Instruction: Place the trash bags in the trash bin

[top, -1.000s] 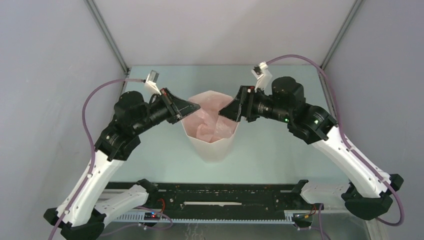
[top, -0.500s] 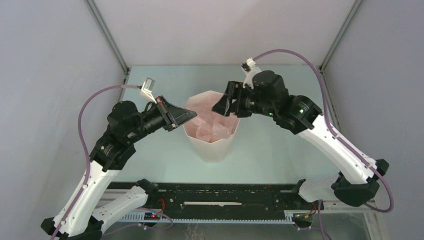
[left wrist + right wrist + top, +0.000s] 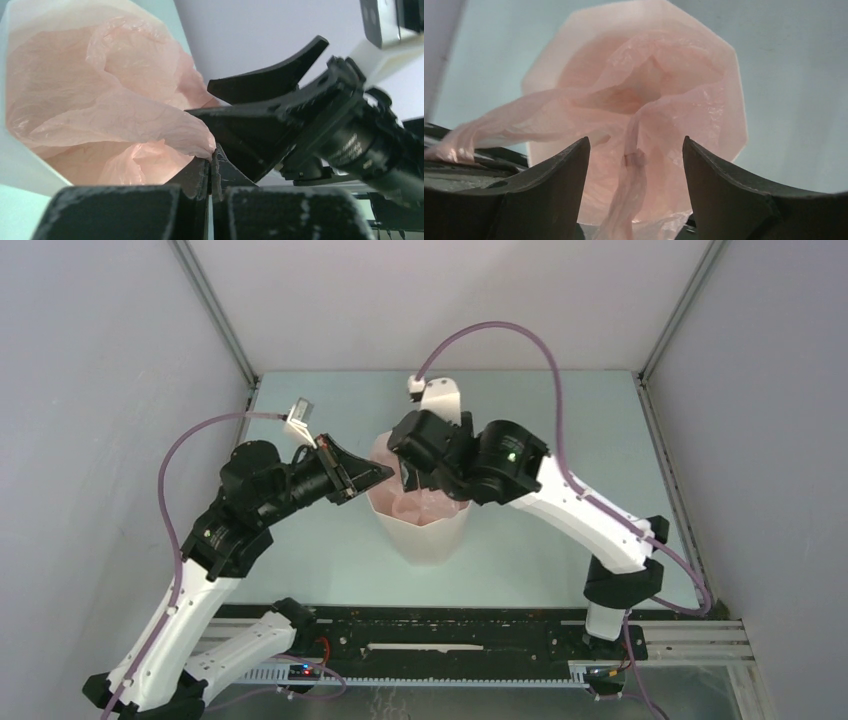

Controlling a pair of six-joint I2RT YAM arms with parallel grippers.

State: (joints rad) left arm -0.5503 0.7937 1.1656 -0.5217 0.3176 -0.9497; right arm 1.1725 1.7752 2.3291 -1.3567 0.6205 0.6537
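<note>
The white faceted trash bin [image 3: 427,537] stands mid-table. The pale-pink trash bag [image 3: 402,506] lies crumpled inside it and lines its mouth [image 3: 664,75]. My left gripper [image 3: 383,472] is at the bin's left rim, shut on an edge of the bag [image 3: 150,120], which stretches up from the bin to the fingertips [image 3: 206,167]. My right gripper [image 3: 412,478] hangs over the bin's mouth, pointing down, open [image 3: 634,147]. A twisted strand of the bag [image 3: 631,172] hangs between its fingers [image 3: 716,175], untouched. The right gripper also shows in the left wrist view [image 3: 220,102].
The pale-green table top [image 3: 560,410] surrounds the bin. Grey walls close in the left, back and right sides. A black rail [image 3: 450,625] runs along the near edge. Purple cables [image 3: 500,330] loop above both arms.
My right arm has swung left from the bin's right rim to above its mouth and turned its gripper downward. My left gripper has stayed at the left rim, still holding the bag.
</note>
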